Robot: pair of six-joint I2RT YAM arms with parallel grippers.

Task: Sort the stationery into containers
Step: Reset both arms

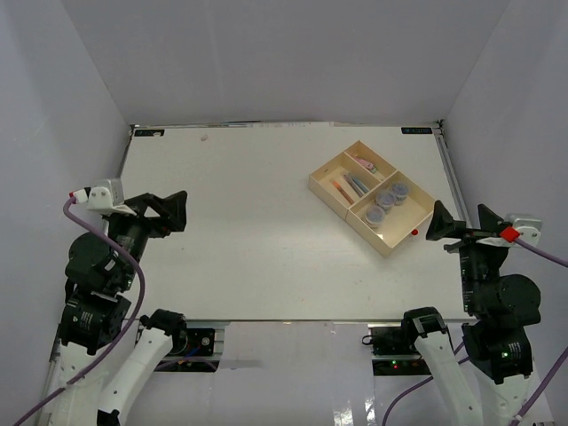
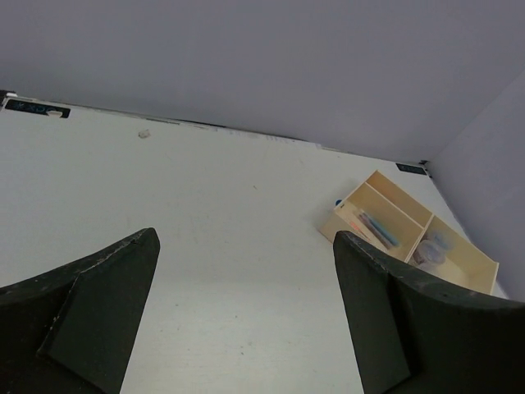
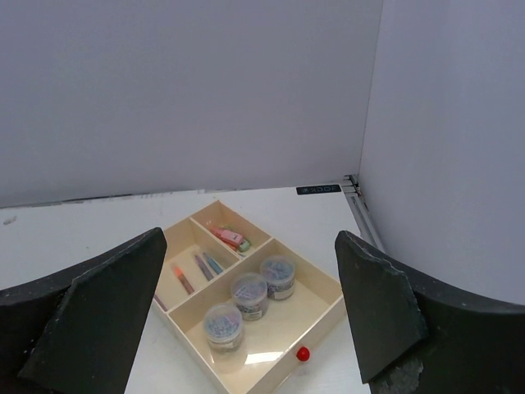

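1. Left gripper [image 1: 180,211] [image 2: 244,246]: black, two-fingered, jaws spread wide with nothing between them. It hangs over the white table [image 1: 248,240] near the left edge, fingers aimed toward the far side.

2. Right gripper [image 1: 433,222] [image 3: 250,242]: black, two-fingered, jaws likewise wide apart and empty. It hangs by the right edge, fingers aimed toward the far side, near the closest end of item 3.

3. Shallow beige rectangular tray [image 1: 312,183] [image 2: 338,223] [image 3: 321,328], three compartments. It lies on the right half of the table, toward the far right corner. Its long axis runs diagonally from far-left to near-right.

3a. End compartment nearest the right gripper: three small round grey tubs [image 1: 385,201] [image 3: 248,294], upright, in a row across the tray's width.

3b. Narrow compartment on the near-left side: thin coloured pens [image 1: 346,186] [image 2: 373,226] [image 3: 197,269], orange, purple and blue, lying along the tray's long axis.

3c. Narrow compartment on the far side: short pink piece [image 1: 364,163] [image 3: 230,238], also lying lengthwise.

4. Small red round object [image 1: 414,232] [image 3: 303,354] at the tray's short wall beside the tubs. Whether it touches that wall cannot be told.
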